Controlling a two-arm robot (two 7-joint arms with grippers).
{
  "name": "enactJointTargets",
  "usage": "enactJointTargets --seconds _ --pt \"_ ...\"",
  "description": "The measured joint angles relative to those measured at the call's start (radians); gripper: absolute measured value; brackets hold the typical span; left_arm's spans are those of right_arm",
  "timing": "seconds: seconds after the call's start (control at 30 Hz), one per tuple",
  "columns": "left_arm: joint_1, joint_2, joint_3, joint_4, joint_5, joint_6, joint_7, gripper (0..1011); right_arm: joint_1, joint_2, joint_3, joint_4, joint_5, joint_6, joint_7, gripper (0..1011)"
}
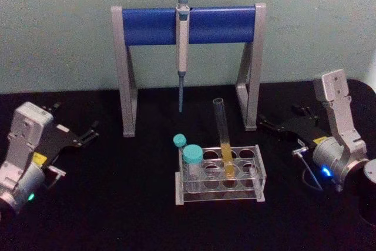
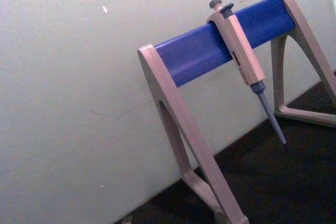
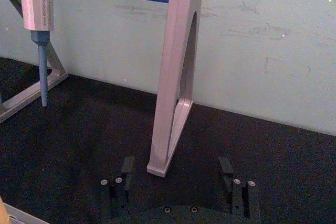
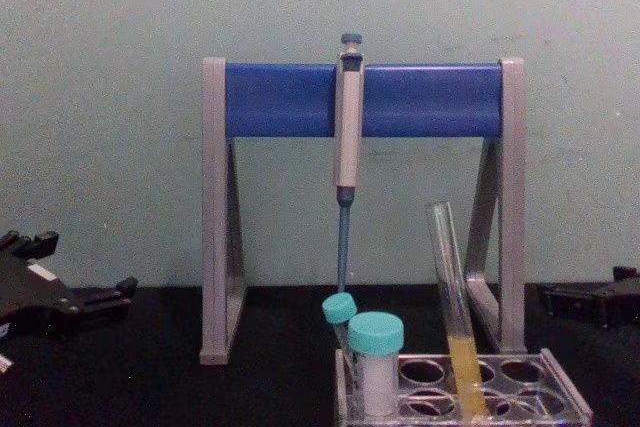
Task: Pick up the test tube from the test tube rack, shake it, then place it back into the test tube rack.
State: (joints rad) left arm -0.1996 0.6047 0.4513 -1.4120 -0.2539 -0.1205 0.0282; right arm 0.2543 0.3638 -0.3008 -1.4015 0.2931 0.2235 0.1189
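The test tube (image 1: 223,136) is a long clear glass tube with yellow liquid in its lower part. It stands slightly tilted in the test tube rack (image 1: 259,176), a low clear plastic rack at the table's middle front; both also show in the chest view, test tube (image 4: 452,297) and rack (image 4: 560,387). My left gripper (image 1: 75,119) rests open at the far left of the table, well away from the rack. On the right, my right gripper (image 1: 281,116) lies open and empty, its fingers (image 3: 125,174) pointing toward the stand's right foot.
Two teal-capped tubes (image 1: 192,157) stand in the rack's left end. Behind the rack a tall grey stand with a blue bar (image 1: 188,24) holds a hanging pipette (image 1: 183,45). A pale wall closes the back. Black tabletop lies between the rack and each gripper.
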Motion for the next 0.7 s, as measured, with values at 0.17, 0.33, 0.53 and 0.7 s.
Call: enactJointTargets --seconds 0.17,0.33,0.53,0.7 --pt "0.000 0.000 0.000 0.000 0.000 0.000 0.000 1001 0.000 0.000 0.000 0.000 0.000 0.000 0.000 1000" --pt "0.000 0.000 0.000 0.000 0.000 0.000 0.000 1002 0.000 0.000 0.000 0.000 0.000 0.000 0.000 1000" --pt "0.000 0.000 0.000 0.000 0.000 0.000 0.000 1001 0.000 0.000 0.000 0.000 0.000 0.000 0.000 1000" --pt "0.000 0.000 0.000 0.000 0.000 0.000 0.000 1001 0.000 0.000 0.000 0.000 0.000 0.000 0.000 1000"
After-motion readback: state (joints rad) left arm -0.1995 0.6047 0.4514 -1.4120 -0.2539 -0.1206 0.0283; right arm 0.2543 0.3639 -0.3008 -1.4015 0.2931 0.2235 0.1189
